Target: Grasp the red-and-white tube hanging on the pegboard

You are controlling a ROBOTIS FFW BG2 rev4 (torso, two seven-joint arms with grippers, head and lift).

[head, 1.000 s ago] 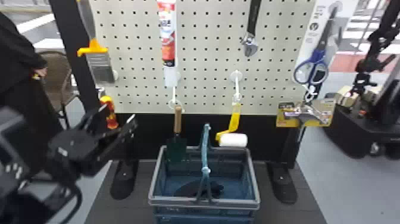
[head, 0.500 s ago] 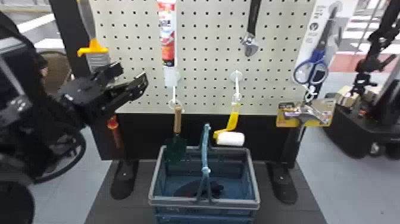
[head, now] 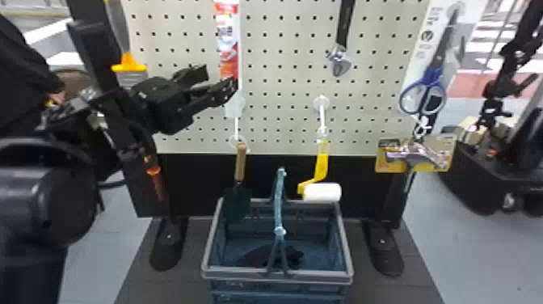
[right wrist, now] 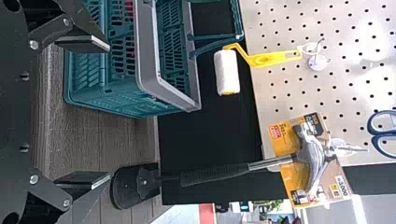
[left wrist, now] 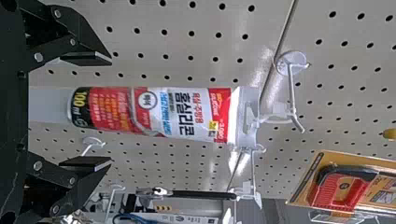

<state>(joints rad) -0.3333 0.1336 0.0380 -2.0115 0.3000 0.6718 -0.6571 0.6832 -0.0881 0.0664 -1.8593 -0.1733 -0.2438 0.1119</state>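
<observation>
Edges and blur

The head view's top edge cut off the upper end of the red-and-white tube (head: 226, 40) and the handle of the wrench (head: 339, 56). We could not name the dark object (head: 258, 255) lying in the basket (head: 242, 276); it was too blurred. The right wrist view's edge cut through the blue scissors (right wrist: 383, 135).

The head camera looks forward and down from well back, taking in the pegboard (head: 283, 60) and the basket (head: 315, 278) at its foot. The left wrist camera sits close to the board, facing it between the left gripper (left wrist: 93, 111) fingers, and shares the red-and-white tube (left wrist: 154, 114) with the head view. The right wrist camera, seemingly lower and farther off, shares the basket, paint roller (right wrist: 226, 72) and hammer (right wrist: 261, 164) with it.
</observation>
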